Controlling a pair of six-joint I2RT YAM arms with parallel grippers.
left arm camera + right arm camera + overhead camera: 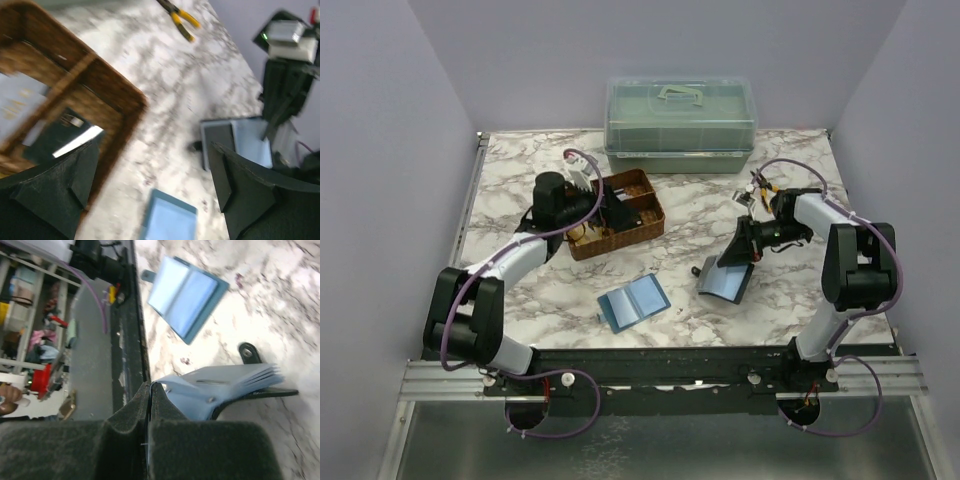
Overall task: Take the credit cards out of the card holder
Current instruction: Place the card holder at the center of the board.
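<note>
The card holder (pixel 725 279) is a small black bifold standing open on the marble table, its blue-grey pockets fanned out. In the right wrist view the card holder (pixel 227 385) shows its snap tab (pixel 248 352) lying on the table. My right gripper (pixel 150 390) is shut on a thin blue-grey flap of the card holder; it also shows in the top view (pixel 746 243). My left gripper (pixel 610 208) is open and empty over the brown basket (pixel 645 229). In the left wrist view a grey card (pixel 20 100) and a dark card (pixel 70 137) lie in the basket (pixel 112 90).
A light-blue flat folder (pixel 633 302) lies open near the table's front middle. A green lidded box (pixel 680 115) stands at the back. Yellow-handled pliers (pixel 756 190) lie behind my right gripper. The black front rail (pixel 132 340) borders the table.
</note>
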